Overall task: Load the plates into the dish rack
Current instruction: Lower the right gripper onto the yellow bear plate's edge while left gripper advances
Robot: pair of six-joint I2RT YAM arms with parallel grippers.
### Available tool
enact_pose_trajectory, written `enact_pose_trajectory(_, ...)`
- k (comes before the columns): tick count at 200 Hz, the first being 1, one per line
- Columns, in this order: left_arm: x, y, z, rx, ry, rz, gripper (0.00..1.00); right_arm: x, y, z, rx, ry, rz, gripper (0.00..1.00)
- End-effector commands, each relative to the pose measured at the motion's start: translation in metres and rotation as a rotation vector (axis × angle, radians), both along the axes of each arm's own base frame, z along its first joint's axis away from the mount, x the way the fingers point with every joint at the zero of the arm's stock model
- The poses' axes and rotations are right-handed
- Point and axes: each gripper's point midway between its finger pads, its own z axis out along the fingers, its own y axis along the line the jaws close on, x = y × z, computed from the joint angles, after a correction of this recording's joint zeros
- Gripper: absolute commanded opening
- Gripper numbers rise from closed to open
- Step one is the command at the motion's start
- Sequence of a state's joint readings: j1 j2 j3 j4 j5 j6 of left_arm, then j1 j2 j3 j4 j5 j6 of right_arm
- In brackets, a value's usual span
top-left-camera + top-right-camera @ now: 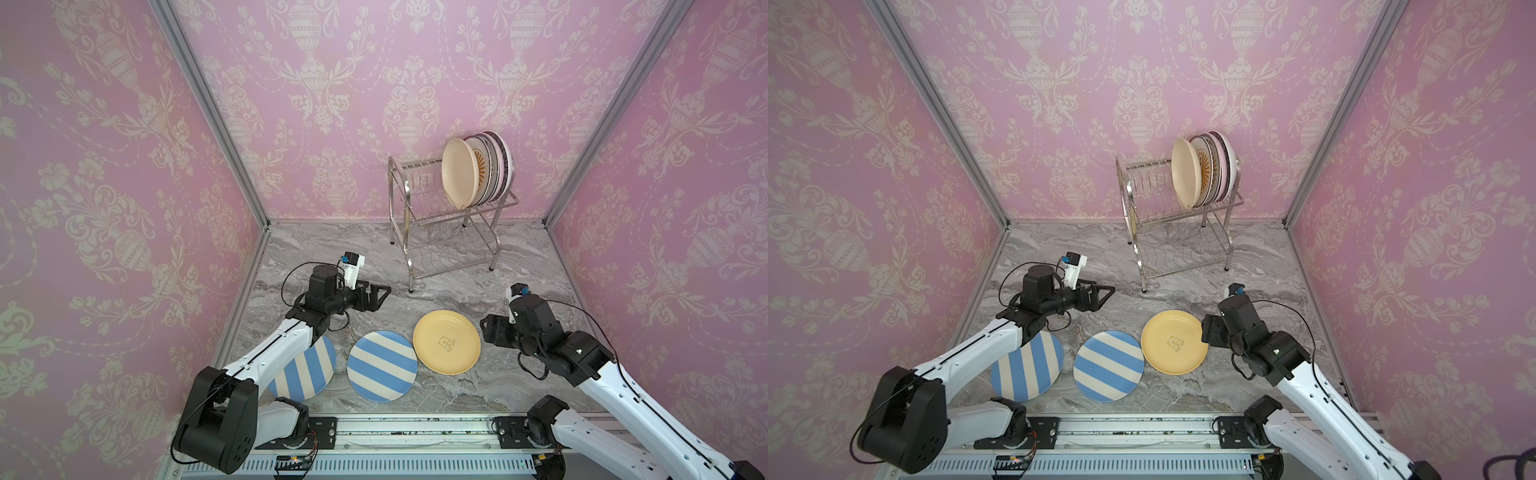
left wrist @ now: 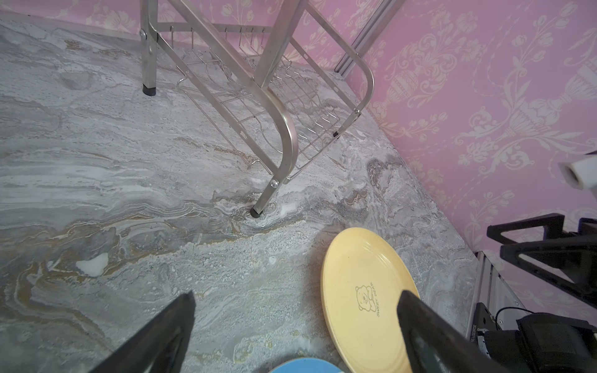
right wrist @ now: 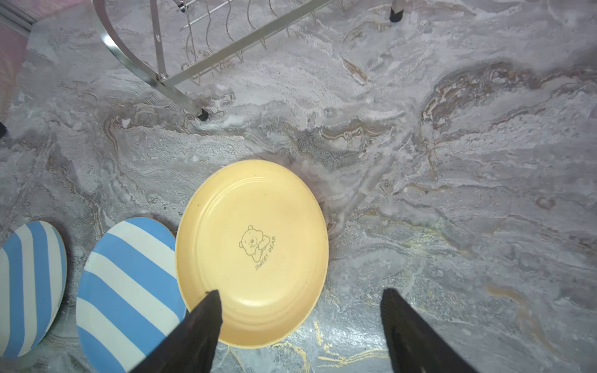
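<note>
Right gripper (image 3: 302,292), jaws apart, one finger (image 3: 200,323) over the yellow bear plate (image 3: 252,226): I should bracket its near rim squarely before closing, then lift toward the dish rack (image 1: 453,253).

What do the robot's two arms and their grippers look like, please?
Both the left arm and right arm have white link shells, black joint housings and black cables looping outside. The left gripper and right gripper are black with tapering jaws; a white camera block sits at each wrist.
</note>
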State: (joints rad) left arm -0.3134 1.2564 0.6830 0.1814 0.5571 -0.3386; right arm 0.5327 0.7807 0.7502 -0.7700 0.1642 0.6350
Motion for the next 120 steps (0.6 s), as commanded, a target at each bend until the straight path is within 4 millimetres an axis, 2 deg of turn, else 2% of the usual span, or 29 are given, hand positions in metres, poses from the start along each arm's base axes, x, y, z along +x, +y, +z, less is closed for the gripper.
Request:
enact_pose_trajectory(1,-0.006,-0.004,-0.006,0.003,0.013,0.003,0.99,-0.01,0.006,-0.018,0.074,0.079,-0.033,0.76)
enact_pose_trajectory(41,-0.011,-0.02,-0.021,0.0,0.044,-0.038,0.99,-0.016,0.01,-0.048,0.092,0.164,-0.04,0.77)
enact_pose_trajectory(93,-0.013,-0.032,-0.031,-0.02,0.063,-0.068,0.99,-0.021,0.013,-0.067,0.127,0.192,-0.046,0.81)
enact_pose_trajectory(120,-0.016,-0.043,-0.039,-0.04,0.079,-0.097,0.99,-0.023,0.022,-0.078,0.211,0.219,-0.047,0.84)
